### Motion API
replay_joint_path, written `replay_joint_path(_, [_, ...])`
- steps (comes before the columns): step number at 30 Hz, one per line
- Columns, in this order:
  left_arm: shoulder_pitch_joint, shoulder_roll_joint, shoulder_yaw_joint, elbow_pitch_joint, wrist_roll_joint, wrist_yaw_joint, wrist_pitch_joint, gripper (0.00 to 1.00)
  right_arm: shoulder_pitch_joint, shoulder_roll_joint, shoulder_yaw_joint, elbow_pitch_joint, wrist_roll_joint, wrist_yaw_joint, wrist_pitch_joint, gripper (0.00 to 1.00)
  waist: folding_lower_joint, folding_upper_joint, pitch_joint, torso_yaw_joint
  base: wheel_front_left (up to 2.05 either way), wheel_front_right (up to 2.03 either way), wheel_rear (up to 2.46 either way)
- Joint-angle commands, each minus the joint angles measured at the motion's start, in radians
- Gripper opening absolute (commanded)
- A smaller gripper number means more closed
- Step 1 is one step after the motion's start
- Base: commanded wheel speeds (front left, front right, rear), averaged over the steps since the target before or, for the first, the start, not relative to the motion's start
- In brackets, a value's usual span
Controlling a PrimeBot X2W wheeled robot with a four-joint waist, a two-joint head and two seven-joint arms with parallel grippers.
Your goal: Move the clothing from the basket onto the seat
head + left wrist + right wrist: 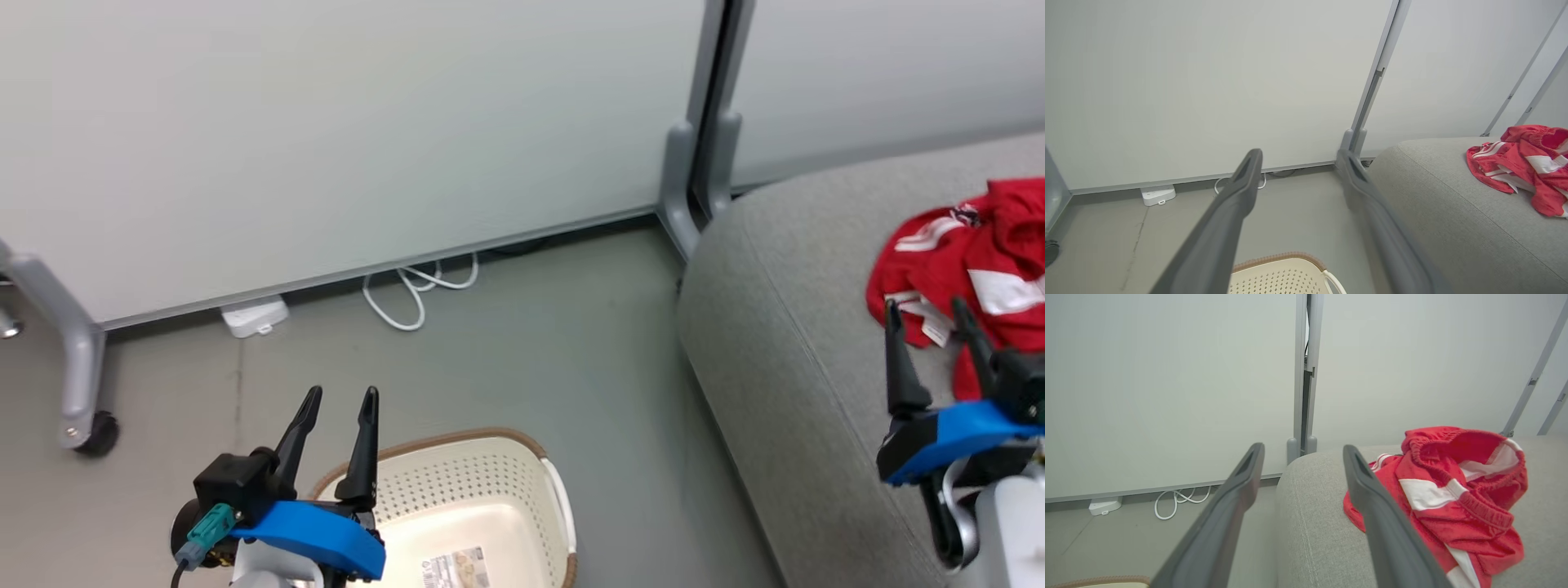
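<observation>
Closest in are two tools: the left tool (343,392) hangs above the near-left rim of the basket (457,482), its two dark fingers spread apart with only air between them. The right tool (924,304) hangs over the seat (784,327), likewise spread wide and gripping nothing.

One heap of clothing (980,245), red with white stripes and small white tags, lies crumpled on top of the seat near its left end, well apart from the basket. An elastic waistband shows in the right wrist view, but how many garments make up the heap cannot be told. In the head view the right tool's fingertips overlap the heap's near edge; whether they touch it cannot be told.

One cream perforated basket with a brown rim stands on the grey floor (531,343) left of the seat, a printed label (455,567) on its bottom. A strip of bare floor lies between basket and seat.

Beyond stand two pale wall panels, joined at grey posts (694,188) just behind the seat's corner. At the left panel's foot lie one looped white cable (416,290) and one small white box (255,316). Far left, one grey leg (77,359) ends in one black caster (98,433).
</observation>
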Motion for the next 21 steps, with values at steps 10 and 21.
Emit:
replay_joint_path(10, [0.037, -0.01, 0.082, 0.024, 0.041, 0.0, -0.003, 1.0, 0.165, 0.08, 0.067, -0.156, -0.001, 0.0, 0.045, 1.0, 0.0006, -0.0001, -0.039, 0.093, 0.0, 0.0, 0.0])
replay_joint_path(21, [0.05, -0.023, 0.112, 0.036, 0.056, 0.0, -0.003, 1.0, 0.221, 0.101, 0.08, -0.209, 0.013, 0.0, 0.067, 1.0, 0.0006, -0.0001, -0.031, 0.124, 0.0, 0.0, 0.0])
